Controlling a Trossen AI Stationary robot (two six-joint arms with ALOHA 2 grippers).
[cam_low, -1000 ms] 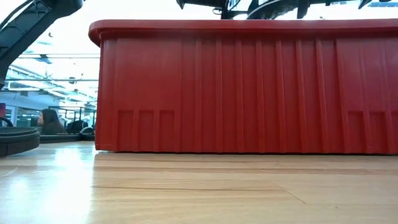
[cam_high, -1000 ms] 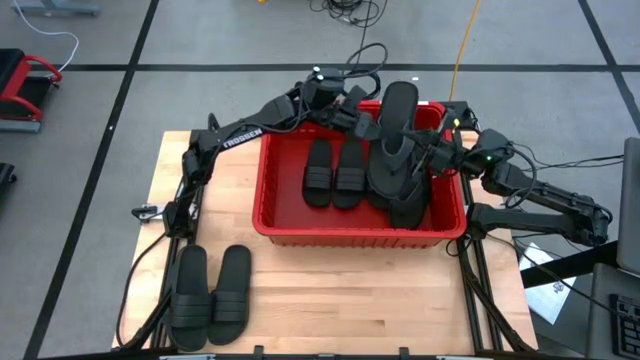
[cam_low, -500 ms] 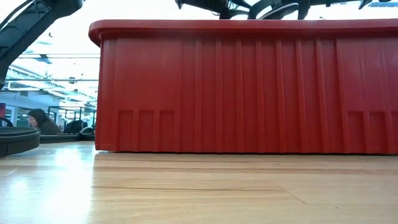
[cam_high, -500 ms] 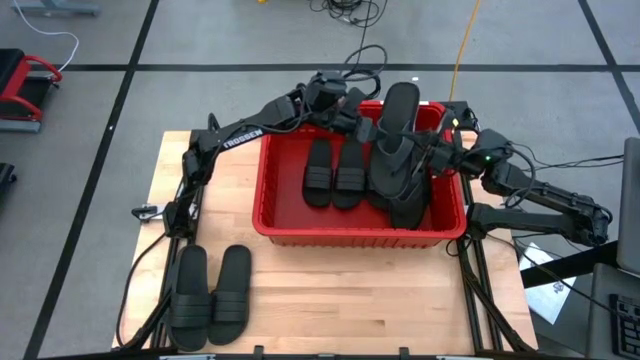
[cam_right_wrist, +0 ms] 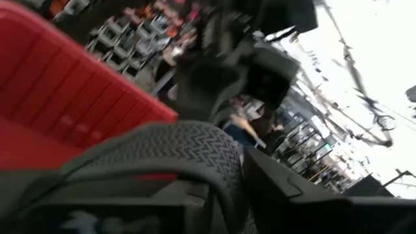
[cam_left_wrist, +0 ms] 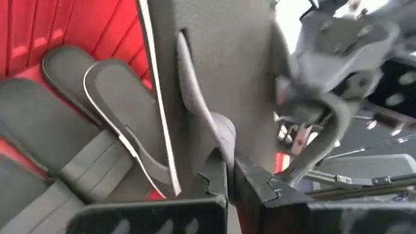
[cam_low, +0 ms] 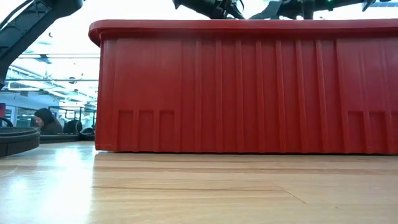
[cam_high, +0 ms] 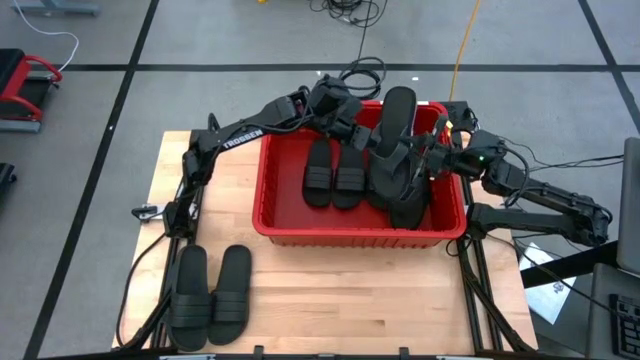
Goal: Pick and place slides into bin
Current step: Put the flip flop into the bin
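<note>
A black flip-flop [cam_high: 397,115] stands slanted over the red bin's [cam_high: 350,236] far right part, between my two grippers. My left gripper [cam_high: 368,138] is shut on it from the left, and my right gripper [cam_high: 428,158] is opening on it from the right. Two ribbed-strap slides [cam_high: 334,172] lie flat side by side on the bin floor. More slides [cam_high: 408,200] are piled in the bin's right end. Two slides [cam_high: 211,294] lie on the table near its left front corner. The low view shows mostly the bin's wall [cam_low: 249,87]. My left gripper pinches the flip-flop's thong strap [cam_left_wrist: 218,140] between its two fingers, close against the sole [cam_left_wrist: 221,58]. The fingers come from the table's far left, slanting down. The flip-flop stands tilted, its far end above the bin's far rim. My right gripper has the flip-flop's sole edge, with its zigzag tread [cam_right_wrist: 188,153], between its two fingers. The fingers come about level from the table's right, across the sole. Whether the lower end rests on the pile, I cannot tell.
The bin fills the table's middle and far part. Bare wood lies in front of it and to its left [cam_high: 350,300]. Cables [cam_high: 360,75] trail behind the bin. In the low view a slide's edge [cam_low: 15,140] shows at the far left.
My left gripper has tipped downward and shut on the flip-flop's strap. The flip-flop has leaned a little, its far end moving toward the table's left. The right arm has stayed in place.
</note>
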